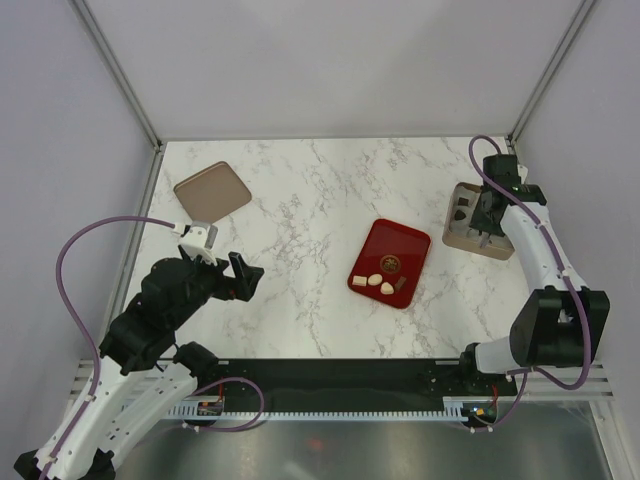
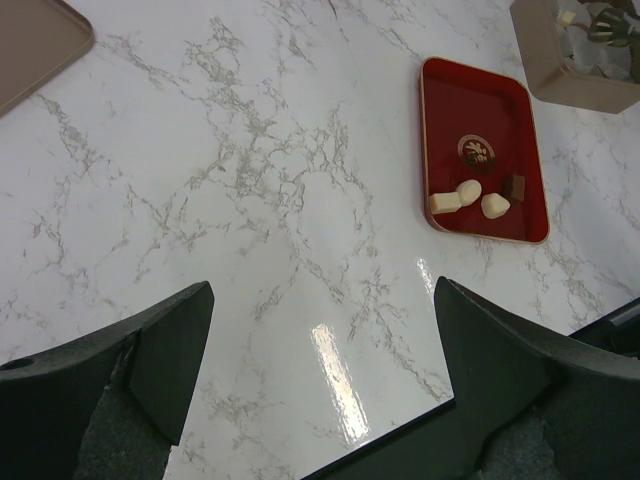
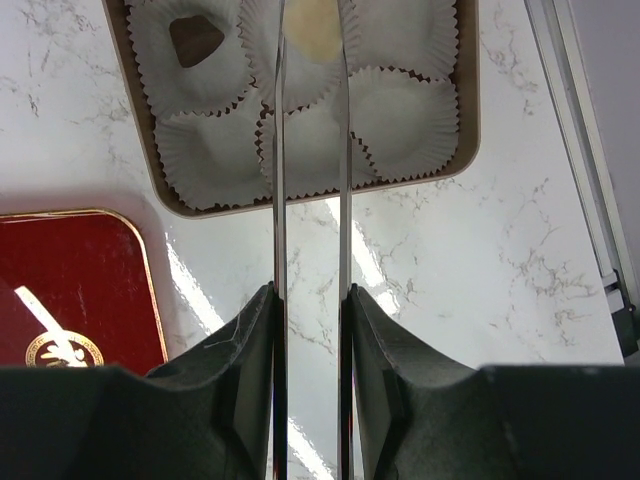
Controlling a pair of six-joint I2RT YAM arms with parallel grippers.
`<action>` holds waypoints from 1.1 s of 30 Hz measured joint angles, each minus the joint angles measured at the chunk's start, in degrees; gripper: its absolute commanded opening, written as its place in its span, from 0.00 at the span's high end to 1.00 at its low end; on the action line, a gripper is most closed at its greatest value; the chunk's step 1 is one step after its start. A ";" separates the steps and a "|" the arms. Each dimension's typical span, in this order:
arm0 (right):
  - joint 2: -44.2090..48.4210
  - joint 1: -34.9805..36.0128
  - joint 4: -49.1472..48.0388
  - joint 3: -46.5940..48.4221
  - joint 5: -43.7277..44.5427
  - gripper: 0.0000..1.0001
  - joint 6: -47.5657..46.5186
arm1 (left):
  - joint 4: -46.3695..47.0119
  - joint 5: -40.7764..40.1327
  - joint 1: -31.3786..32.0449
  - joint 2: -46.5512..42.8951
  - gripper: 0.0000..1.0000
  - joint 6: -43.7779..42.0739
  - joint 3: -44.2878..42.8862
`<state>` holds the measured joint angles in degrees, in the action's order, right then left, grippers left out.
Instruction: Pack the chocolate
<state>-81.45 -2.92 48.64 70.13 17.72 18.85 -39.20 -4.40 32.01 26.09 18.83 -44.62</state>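
The red tray (image 1: pixel 395 238) lies mid-table and carries chocolate: three cream pieces (image 1: pixel 374 281), a dark block (image 1: pixel 400 284) and a round dark piece (image 1: pixel 389 264). The left wrist view shows the same tray (image 2: pixel 480 110), cream pieces (image 2: pixel 468 190) and dark block (image 2: pixel 514 186). A tan box (image 1: pixel 462 238) of white paper cups stands at the right. My right gripper (image 1: pixel 487 215) hangs over it, its thin blades (image 3: pixel 312 12) shut on a cream chocolate (image 3: pixel 312 30) above the middle cup. One dark chocolate (image 3: pixel 195 38) sits in a neighbouring cup. My left gripper (image 1: pixel 240 277) is open and holds nothing, well left of the tray.
A flat tan lid (image 1: pixel 212 190) lies at the back left, seen also in the left wrist view as the lid (image 2: pixel 30 40). Frame posts and walls close in the table. The box rim (image 3: pixel 468 100) lies close to the right table edge.
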 measured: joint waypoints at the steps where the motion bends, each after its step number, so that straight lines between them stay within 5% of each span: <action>1: -0.31 -0.04 -0.48 -0.28 -0.17 0.65 0.11 | 0.00 0.00 0.00 0.00 0.00 0.00 0.00; 33: -1.86 -0.50 -2.97 -0.90 -4.15 0.49 0.85 | 0.00 -0.70 0.59 -0.90 0.00 0.26 0.00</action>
<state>-83.31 -3.42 45.67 69.23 13.56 19.70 -39.20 -5.10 32.60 25.19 19.09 -44.62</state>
